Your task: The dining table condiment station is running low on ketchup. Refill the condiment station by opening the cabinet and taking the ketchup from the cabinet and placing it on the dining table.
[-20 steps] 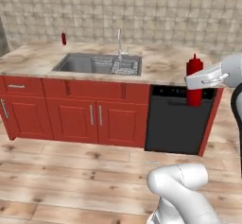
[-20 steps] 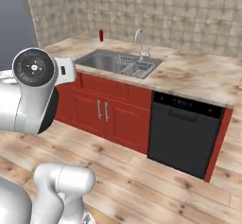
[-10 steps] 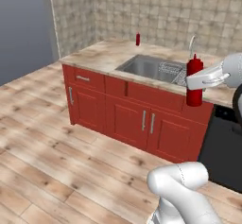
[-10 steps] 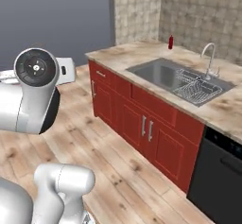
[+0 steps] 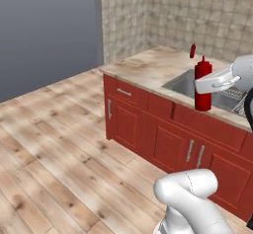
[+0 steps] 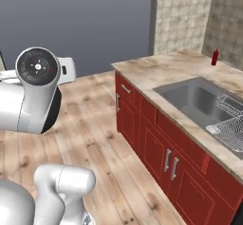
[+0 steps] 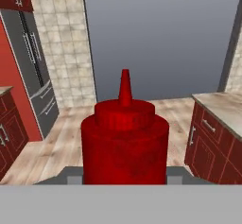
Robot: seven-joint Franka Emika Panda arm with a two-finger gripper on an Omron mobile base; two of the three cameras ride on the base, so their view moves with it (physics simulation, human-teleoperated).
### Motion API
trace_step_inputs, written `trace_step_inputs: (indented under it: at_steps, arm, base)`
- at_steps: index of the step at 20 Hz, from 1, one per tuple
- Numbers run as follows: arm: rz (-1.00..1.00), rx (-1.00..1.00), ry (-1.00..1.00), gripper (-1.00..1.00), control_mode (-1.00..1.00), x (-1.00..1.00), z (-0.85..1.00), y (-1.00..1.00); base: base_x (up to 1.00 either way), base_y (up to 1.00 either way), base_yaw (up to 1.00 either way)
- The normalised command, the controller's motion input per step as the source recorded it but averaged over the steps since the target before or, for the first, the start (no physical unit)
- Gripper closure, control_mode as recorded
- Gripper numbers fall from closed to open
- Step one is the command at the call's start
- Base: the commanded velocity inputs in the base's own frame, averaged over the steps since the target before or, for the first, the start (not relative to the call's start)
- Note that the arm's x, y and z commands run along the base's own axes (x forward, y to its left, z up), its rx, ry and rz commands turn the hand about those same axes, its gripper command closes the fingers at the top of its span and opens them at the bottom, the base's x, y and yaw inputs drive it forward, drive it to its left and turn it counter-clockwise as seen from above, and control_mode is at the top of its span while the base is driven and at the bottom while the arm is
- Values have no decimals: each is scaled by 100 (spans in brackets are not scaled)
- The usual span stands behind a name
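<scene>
Ketchup (image 5: 202, 82) pinched around its middle by the gripper (image 5: 211, 82), jaws pressed onto the bottle's sides, carried upright and off every surface. Held upright probably so the tapered nozzle stays on top and the bottle can go down on its base without any turning of the wrist. In the hand view the same ketchup (image 7: 125, 140) stands close before the camera, nozzle up, with open wooden floor (image 7: 66, 138) beyond it and a steel fridge (image 7: 33, 67) far off to one side. Seen against a marble counter (image 5: 148, 67) with tiled backsplash, an inset sink (image 6: 199, 100) and a wire rack (image 6: 230, 124) in it; judging by the tiles behind, not the dining table, so the carry looks to be mid-way and the set-down not yet due. Second small red bottle (image 6: 215, 57) standing far back on that counter near the wall, well apart from the carried one. Counter edge running just beside the held bottle in the left base view, red low cabinet fronts (image 5: 148, 129) below it. Plenty of bare floor (image 5: 59, 144) toward the grey wall, so room to swing outward; less margin on the counter side.
</scene>
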Motion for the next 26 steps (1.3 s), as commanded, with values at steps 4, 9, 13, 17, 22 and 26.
trace_step_inputs:
  at_steps: [4, 9, 13, 17, 22, 26]
  arm:
    - [0, 0, 0, 100, 100, 0, 0, 0]
    - [0, 0, 0, 100, 100, 0, 0, 0]
    - [0, 0, 0, 100, 100, 0, 0, 0]
    - [0, 0, 0, 100, 100, 0, 0, 0]
    - [0, 0, 0, 100, 100, 0, 0, 0]
    - [0, 0, 0, 100, 100, 0, 0, 0]
  base:
    - [100, 7, 19]
    - [100, 31, 4]
    - [100, 60, 0]
    - [100, 96, -5]
    - [100, 99, -24]
    - [100, 97, -48]
